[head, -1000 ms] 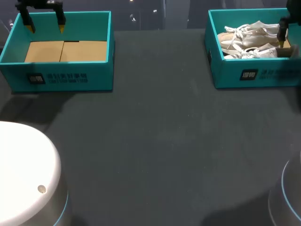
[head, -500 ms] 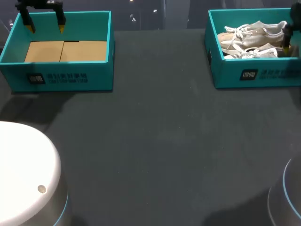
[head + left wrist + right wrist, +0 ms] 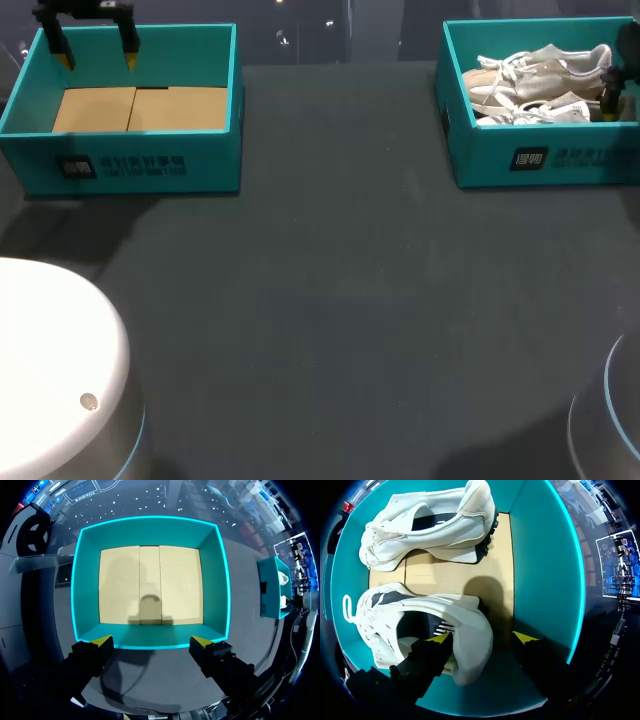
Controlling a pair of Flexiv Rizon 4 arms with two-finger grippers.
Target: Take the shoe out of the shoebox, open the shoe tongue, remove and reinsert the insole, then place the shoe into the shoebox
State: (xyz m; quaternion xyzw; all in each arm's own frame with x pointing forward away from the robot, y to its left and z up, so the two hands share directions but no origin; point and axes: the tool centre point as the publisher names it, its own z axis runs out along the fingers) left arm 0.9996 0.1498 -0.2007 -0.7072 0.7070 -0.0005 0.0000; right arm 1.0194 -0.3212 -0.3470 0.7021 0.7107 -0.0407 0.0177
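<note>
Sinking the right claw (image 3: 610, 95) deeper into the shoebox (image 3: 545, 165) at the far right of the worktop (image 3: 340, 300), lower and closer to the outer wall than a second ago, and closing in on the heel of the nearer shoe (image 3: 545, 112). In the right wrist view, straddling that heel with the fingers spread open: one yellow tip dipping inside the collar, the other hanging outside the back of the heel, a strip of cardboard floor showing between it and the shoe, so gripping nothing yet. Leaving the second shoe (image 3: 430, 525) lying untouched beyond, on its side further along the same box. Keeping the left claw (image 3: 97, 58) parked over the other box (image 3: 140, 160), likewise open and empty, just as in the earlier views. By this reading, getting the very first step under way: lining up a pinch on the heel wall for lifting the shoe out, with the tongue, the insole and the return all waiting. Probably needing a little more descent before squeezing.
</note>
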